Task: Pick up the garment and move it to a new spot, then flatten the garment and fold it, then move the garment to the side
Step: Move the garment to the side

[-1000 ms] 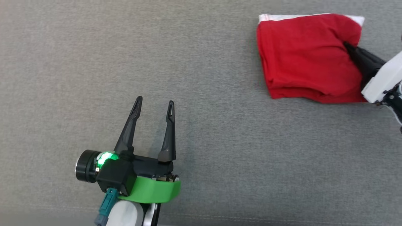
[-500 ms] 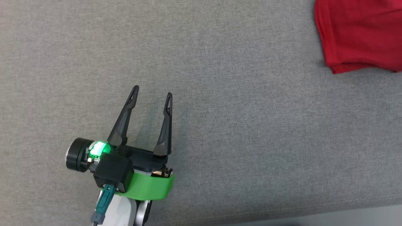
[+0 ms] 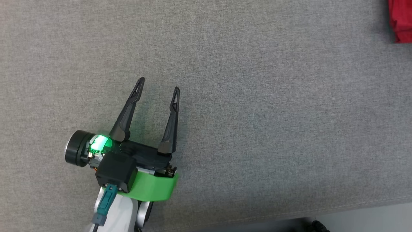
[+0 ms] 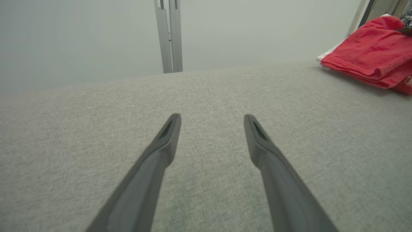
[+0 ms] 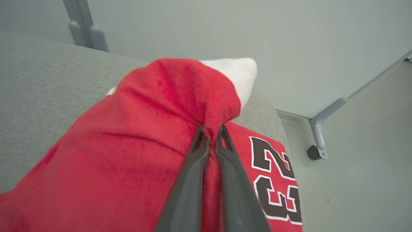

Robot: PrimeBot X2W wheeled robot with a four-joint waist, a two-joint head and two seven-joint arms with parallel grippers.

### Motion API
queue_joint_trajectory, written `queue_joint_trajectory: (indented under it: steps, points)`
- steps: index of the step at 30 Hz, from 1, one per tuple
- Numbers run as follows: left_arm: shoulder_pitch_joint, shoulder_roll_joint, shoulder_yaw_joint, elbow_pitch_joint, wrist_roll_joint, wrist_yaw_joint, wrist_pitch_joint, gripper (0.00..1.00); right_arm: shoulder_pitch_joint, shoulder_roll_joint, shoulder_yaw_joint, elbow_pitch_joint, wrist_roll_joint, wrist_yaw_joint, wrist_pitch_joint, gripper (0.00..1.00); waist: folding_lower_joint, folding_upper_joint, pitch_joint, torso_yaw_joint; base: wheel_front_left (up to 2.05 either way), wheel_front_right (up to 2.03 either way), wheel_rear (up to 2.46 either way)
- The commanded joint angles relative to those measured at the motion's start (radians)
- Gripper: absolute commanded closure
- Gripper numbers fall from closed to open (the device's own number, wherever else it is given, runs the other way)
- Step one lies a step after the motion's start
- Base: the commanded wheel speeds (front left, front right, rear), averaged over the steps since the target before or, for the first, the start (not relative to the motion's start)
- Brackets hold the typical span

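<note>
The garment is a folded red jersey with white trim and black numbers, lying near the grey cushion's far corner. In the right wrist view my right gripper is shut on a raised fold of it. Only a red corner of the garment reaches into the head view at the top right. The left wrist view has the garment at its upper right. My left gripper hovers open over bare fabric at the lower left, far from the garment. Its fingers are spread wide with nothing between them.
The grey upholstered surface spreads across the head view, with its front edge at the bottom right. A grey metal frame post stands behind it. A frame leg with a caster stands on the floor past the cushion's corner.
The right gripper has pulled the garment along, so in the head view it slid from the upper right almost out of the picture and the right gripper left it. The left gripper stays open.
</note>
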Motion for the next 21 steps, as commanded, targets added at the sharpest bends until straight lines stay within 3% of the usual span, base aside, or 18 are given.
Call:
queue_joint_trajectory:
  steps: [1,8,13,14,16,17,21]
  points:
    - [-0.018,0.008,0.005,-0.002,0.012,-0.003,0.000,0.00,-0.017,-0.018,0.002,0.006,-0.016,-0.002,-0.002,1.00,-0.0001,-0.0001,0.004,0.007,0.00,0.00,0.00]
    - [-0.021,0.009,0.006,-0.003,0.017,-0.009,0.000,0.00,-0.047,-0.075,0.020,0.012,-0.068,-0.002,0.026,1.00,-0.0001,-0.0001,0.006,0.024,0.00,0.00,0.00]
    - [-0.022,0.011,0.003,-0.004,0.021,-0.013,0.000,0.00,-0.056,-0.082,0.013,0.046,-0.095,-0.002,0.023,1.00,-0.0001,-0.0001,0.014,0.037,0.00,0.00,0.00]
    - [-0.021,0.010,0.002,-0.004,0.021,-0.014,0.000,0.00,-0.058,-0.079,0.008,0.058,-0.098,-0.002,0.019,0.79,-0.0001,-0.0001,0.015,0.039,0.00,0.00,0.00]
    - [-0.020,0.011,0.002,-0.004,0.020,-0.014,0.000,0.00,-0.059,-0.070,0.000,0.084,-0.113,-0.002,0.010,0.16,-0.0001,-0.0001,0.016,0.043,0.00,0.00,0.00]
    - [-0.020,0.012,0.002,-0.004,0.020,-0.015,0.000,0.00,-0.060,-0.064,-0.007,0.105,-0.121,-0.002,0.004,0.00,-0.0001,-0.0001,0.016,0.045,0.00,0.00,0.00]
    - [-0.017,0.011,0.002,0.002,0.020,-0.015,0.000,0.00,-0.067,-0.031,-0.027,0.185,-0.180,-0.002,-0.020,0.00,-0.0001,-0.0001,0.007,0.047,0.00,0.00,0.00]
